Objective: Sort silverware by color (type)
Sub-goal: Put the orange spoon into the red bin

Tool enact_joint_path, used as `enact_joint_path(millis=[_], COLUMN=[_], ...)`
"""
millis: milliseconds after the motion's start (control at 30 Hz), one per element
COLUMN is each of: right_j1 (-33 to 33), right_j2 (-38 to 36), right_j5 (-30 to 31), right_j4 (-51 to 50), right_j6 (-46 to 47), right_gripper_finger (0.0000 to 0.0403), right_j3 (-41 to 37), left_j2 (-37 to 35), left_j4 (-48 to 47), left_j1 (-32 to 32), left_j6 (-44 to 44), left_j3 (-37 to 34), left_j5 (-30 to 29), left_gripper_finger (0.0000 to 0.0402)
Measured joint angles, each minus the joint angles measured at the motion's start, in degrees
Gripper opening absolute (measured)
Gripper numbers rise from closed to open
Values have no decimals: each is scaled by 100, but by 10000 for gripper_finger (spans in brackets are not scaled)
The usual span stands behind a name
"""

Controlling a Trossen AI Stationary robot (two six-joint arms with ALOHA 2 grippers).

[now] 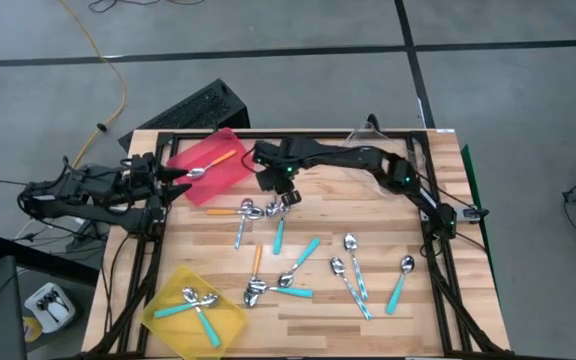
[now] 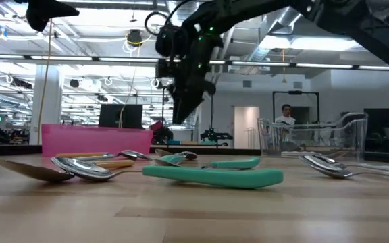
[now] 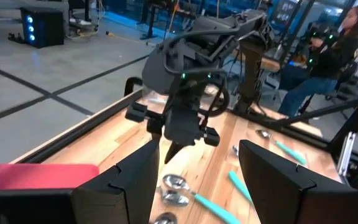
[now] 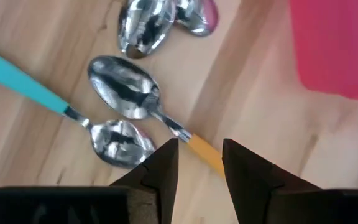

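Right gripper above an orange-handled spoon, ready to pick it up.

Nearest the front of the wooden desk (image 1: 388, 330), the yellow plastic bin (image 1: 160, 306) holds teal-handled spoons (image 1: 196, 304). More teal and light blue spoons lie loose in the middle. Further back, the right gripper (image 4: 199, 163) hangs just over the metal spoon with the orange handle (image 4: 205, 152), its fingers partly apart on either side of the handle and not holding it yet. This spoon touches other spoon bowls, so one could get bumped or pinched too. The thin handle could also slip out. Farther back sits the red plastic bin (image 1: 230, 171) with one orange spoon inside. The left gripper (image 1: 176, 180) waits beside it, fingers wide and empty.
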Motion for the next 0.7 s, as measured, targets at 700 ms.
enact_joint_path(millis=[700], right_j1=[755], right_j2=[377], right_j5=[654], right_j4=[303], right_j6=[1477], right_gripper_finger=[148], right_j3=[9], left_j2=[2], left_j4=[14], left_j1=[2], left_j6=[-129], left_j3=[0], left_j5=[-32], left_gripper_finger=[205])
